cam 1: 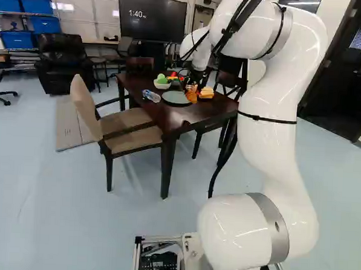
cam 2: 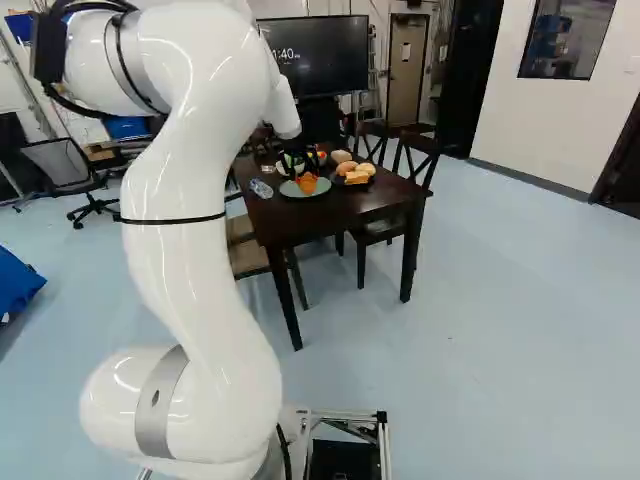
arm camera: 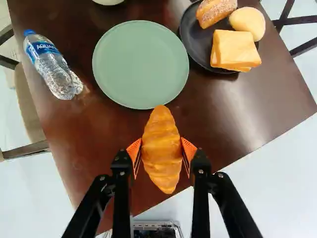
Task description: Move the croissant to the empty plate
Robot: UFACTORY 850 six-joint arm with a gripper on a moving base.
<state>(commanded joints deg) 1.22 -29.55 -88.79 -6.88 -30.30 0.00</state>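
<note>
Croissant (arm camera: 162,148) pinched across its middle between the two orange pads of the black gripper (arm camera: 161,149), its long axis running roughly near to far. In the wrist view its far tip overlapped the near rim of the green plate (arm camera: 140,64), the empty one it was meant for; most of its body lay on the near side of that rim. It hung clear of the dark wooden table (arm camera: 94,153).

The likeliest trouble was letting go too soon: with so little of the pastry across the rim, it could have tipped off and landed on the wood. Its smooth, tapered shape might also have pivoted between the pads if its far end had knocked the rim. Carried too far right, it or the gripper might have brushed the breads on the black plate (arm camera: 194,43); a wide swing left risked the water bottle (arm camera: 52,67), lying on its side.

The white arm (cam 2: 200,250) rose tall from its base joint, bent high up and reached forward over the table, with the gripper pointing down and its fingers straddling the croissant from left and right.
</note>
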